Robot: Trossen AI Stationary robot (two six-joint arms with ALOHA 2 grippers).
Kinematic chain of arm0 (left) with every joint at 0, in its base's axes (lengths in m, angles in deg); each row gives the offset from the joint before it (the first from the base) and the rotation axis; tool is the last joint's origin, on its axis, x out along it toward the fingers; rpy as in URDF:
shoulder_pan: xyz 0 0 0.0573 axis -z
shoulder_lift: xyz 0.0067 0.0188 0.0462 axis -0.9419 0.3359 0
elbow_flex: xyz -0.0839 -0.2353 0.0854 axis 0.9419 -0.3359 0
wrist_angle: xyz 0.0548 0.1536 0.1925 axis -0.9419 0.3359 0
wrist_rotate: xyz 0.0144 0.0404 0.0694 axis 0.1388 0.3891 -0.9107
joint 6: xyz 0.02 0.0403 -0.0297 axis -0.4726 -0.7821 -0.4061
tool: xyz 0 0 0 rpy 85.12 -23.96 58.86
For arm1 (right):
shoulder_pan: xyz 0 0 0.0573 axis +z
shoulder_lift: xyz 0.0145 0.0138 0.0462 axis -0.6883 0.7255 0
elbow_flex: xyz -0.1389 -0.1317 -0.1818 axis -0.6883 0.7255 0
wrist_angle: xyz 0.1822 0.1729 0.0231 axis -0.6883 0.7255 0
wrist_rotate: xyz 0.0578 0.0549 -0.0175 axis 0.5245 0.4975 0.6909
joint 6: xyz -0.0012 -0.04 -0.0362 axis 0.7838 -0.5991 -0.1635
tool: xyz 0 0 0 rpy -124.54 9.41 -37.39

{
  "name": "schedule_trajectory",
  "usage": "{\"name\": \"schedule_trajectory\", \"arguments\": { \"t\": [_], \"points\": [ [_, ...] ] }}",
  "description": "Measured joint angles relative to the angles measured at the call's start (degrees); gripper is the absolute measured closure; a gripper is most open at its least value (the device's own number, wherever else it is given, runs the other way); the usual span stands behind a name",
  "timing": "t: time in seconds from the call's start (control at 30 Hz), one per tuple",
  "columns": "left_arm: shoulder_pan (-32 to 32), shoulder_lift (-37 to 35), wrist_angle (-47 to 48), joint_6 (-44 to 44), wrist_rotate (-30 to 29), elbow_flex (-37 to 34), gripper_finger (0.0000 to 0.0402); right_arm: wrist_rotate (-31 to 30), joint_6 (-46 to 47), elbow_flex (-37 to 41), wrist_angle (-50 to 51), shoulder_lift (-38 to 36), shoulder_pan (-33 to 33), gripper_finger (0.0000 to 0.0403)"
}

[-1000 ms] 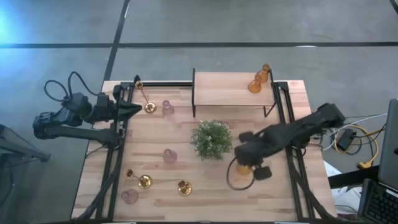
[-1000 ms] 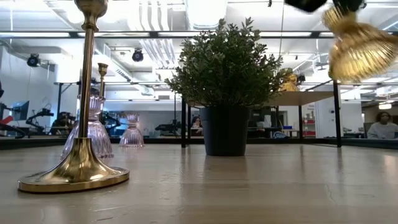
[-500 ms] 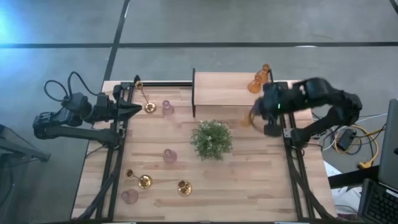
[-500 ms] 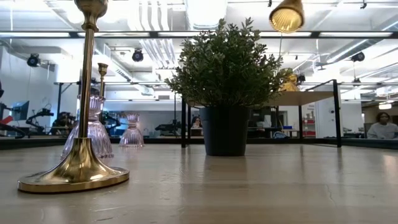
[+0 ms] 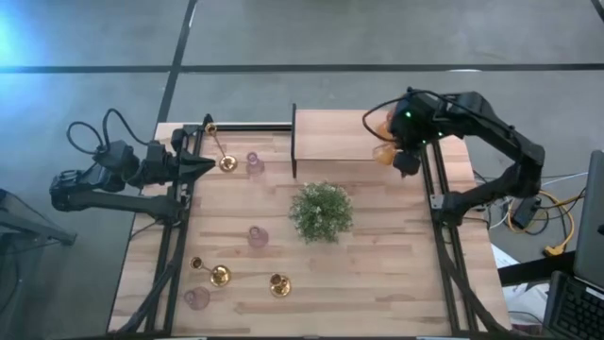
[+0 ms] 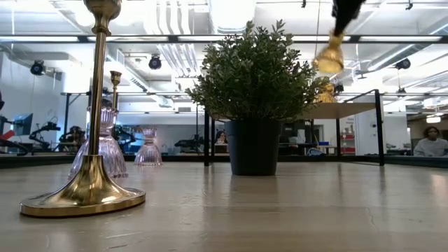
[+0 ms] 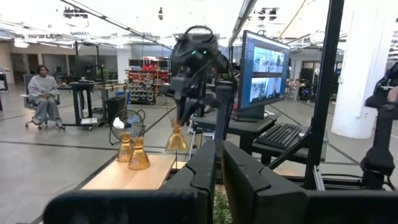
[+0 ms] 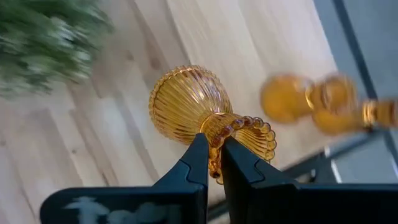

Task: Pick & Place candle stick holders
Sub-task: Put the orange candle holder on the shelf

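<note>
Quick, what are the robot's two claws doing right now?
Left gripper: shut, holding nothing, parked at the table's left edge.
Right gripper: shut on an amber holder, above the raised shelf.

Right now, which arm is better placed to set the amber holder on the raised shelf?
The right: its gripper is shut on the amber holder beside the shelf. The left gripper is far off.

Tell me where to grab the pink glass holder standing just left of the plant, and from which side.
Take the pink glass holder at its narrow neck, not its flared ribbed skirt, coming straight down from above. It stands upright with bare table all round, and the plant sits apart on one side. The left gripper, parked at the table's edge, looks nearer; the right gripper is holding an amber holder over the shelf.
</note>
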Motion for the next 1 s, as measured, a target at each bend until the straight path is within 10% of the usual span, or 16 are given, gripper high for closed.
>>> {"name": "schedule_trajectory", "arguments": {
  "t": [0.4,1.0],
  "points": [
    [-0.02,0.00,0.01,0.00,-0.01,0.00,0.0371,-2.39,-5.14,9.42,-0.03,-0.91,-12.46,0.0390],
    [0.00,0.00,0.01,0.02,0.00,0.00,0.0371,-5.70,-9.54,10.40,-1.32,3.71,-14.47,0.0390]
  ]
}}
